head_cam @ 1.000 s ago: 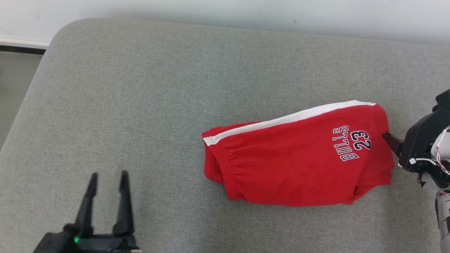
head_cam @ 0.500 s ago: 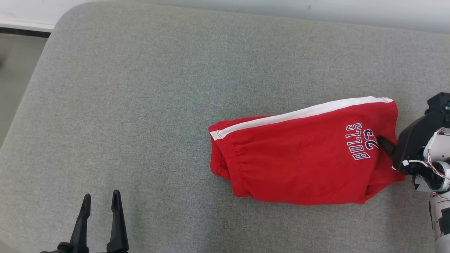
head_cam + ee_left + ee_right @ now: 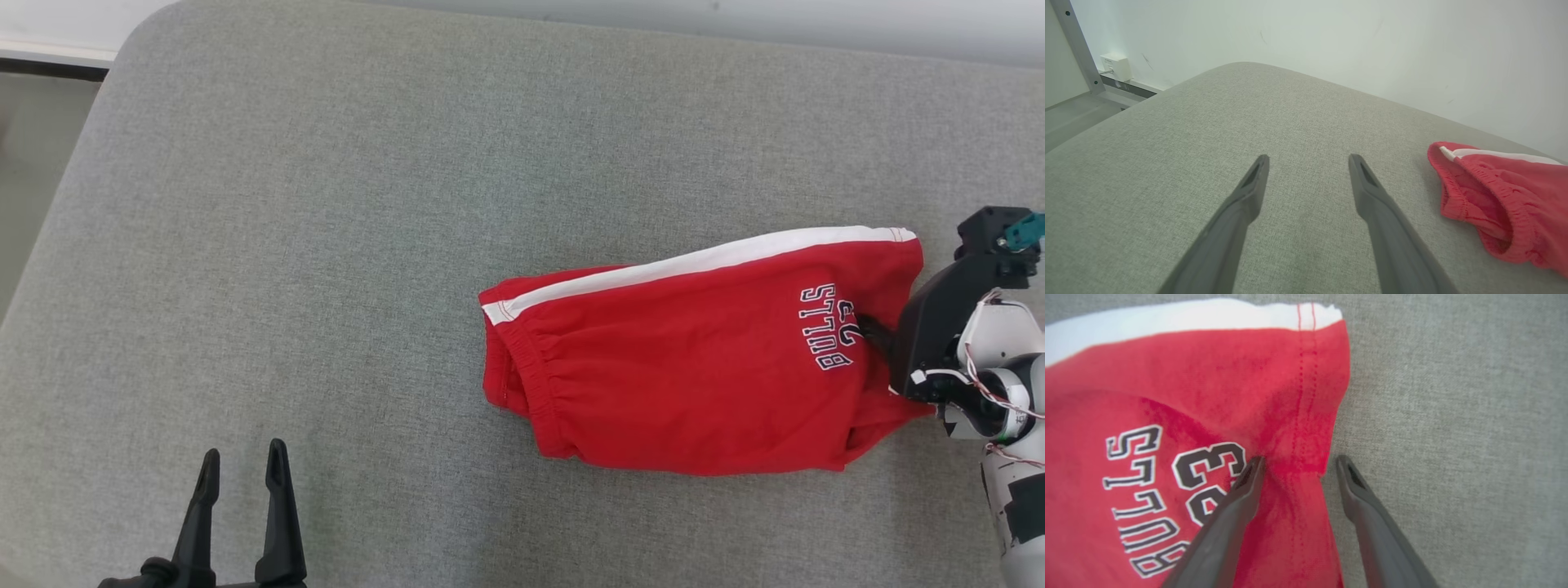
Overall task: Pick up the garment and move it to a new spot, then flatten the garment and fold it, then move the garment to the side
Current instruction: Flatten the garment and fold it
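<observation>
Red shorts (image 3: 694, 367) with a white side stripe and "BULLS 23" print lie folded on the grey cushion (image 3: 326, 245), right of centre. My right gripper (image 3: 878, 335) is open at their right hem. In the right wrist view, one finger (image 3: 1241, 490) presses on the print of the shorts (image 3: 1188, 375) and the other rests on the cushion just past the hem, so the right gripper (image 3: 1298, 461) straddles the bunched hem. My left gripper (image 3: 245, 451) stands open at the lower left, well clear of the cloth. From the left gripper (image 3: 1308, 159), the waistband of the shorts (image 3: 1506, 192) lies to the right.
The cushion's rounded left edge (image 3: 57, 229) drops to the floor. A pale wall (image 3: 735, 16) runs along the back. A white box (image 3: 1116, 65) sits low on the wall beyond the cushion's far corner.
The head camera has shifted. My right gripper has pushed left onto the shorts' hem, now covering part of the "23". The left gripper stays open, lower in the picture.
</observation>
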